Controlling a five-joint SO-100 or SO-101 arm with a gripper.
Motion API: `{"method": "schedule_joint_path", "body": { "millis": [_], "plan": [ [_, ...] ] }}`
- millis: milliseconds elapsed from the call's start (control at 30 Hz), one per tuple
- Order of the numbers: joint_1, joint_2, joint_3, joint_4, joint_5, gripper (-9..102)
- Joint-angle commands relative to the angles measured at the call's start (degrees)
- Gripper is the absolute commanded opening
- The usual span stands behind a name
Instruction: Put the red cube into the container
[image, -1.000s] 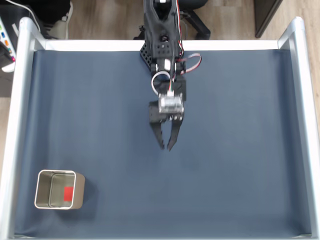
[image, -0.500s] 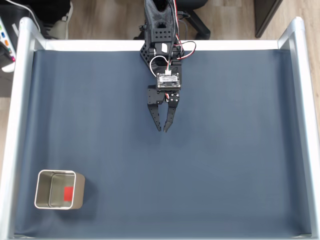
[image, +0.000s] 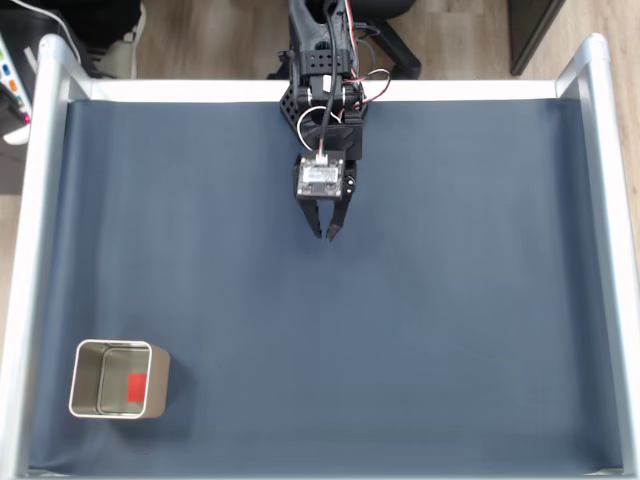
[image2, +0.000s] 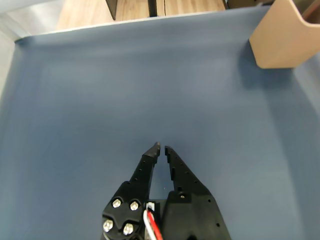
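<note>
Pulled back toward the base over the last second, well away from the metal tin cup (image: 112, 379) at the lower-left corner of the fixed view. Claw (image: 326, 234) nearly closed now, tips almost touching, empty. Red cube (image: 137, 387) resting inside the cup. Task looks complete; only retreat over the blue tabletop (image: 450, 300) remaining.

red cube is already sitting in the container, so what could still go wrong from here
Little looks at risk. The red cube lies inside the container, near its right wall in the fixed view. The container sits close to the mat's lower left corner, so a stray sweep could knock it over. The gripper, nearly shut and empty, is far away near the arm's base.
</note>
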Motion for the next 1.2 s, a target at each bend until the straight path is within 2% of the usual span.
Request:
{"method": "schedule_joint_path", "body": {
  "millis": [0,167,767,1167],
  "plan": [
    [-0.4,0.7,-0.4,3.2,1.8,0],
    [-0.3,0.7,-0.3,9.7,3.3,0],
    [-0.1,0.7,-0.3,22.6,2.5,0],
    [0.2,0.8,-0.3,22.9,2.2,1]
  ]
}}
